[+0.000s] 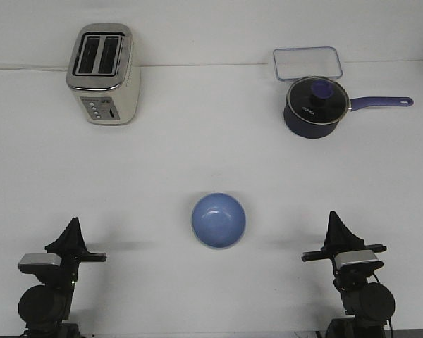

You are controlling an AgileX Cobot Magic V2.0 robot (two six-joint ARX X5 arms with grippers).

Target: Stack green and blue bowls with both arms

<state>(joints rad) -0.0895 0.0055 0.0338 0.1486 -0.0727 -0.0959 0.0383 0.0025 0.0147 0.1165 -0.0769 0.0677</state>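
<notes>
The periwinkle blue bowl (218, 220) stands upright on the white table, in the middle near the front, and nothing is inside it. No green bowl shows in the front view. My left gripper (72, 224) is at the front left, well apart from the bowl, its fingers drawn together to a point with nothing between them. My right gripper (334, 217) is at the front right, also well apart from the bowl, its fingers together and empty. The bowl lies about midway between the two grippers.
A silver two-slot toaster (103, 74) stands at the back left. A dark lidded saucepan (316, 107) with a purple handle pointing right stands at the back right, with a clear rectangular container (307, 63) behind it.
</notes>
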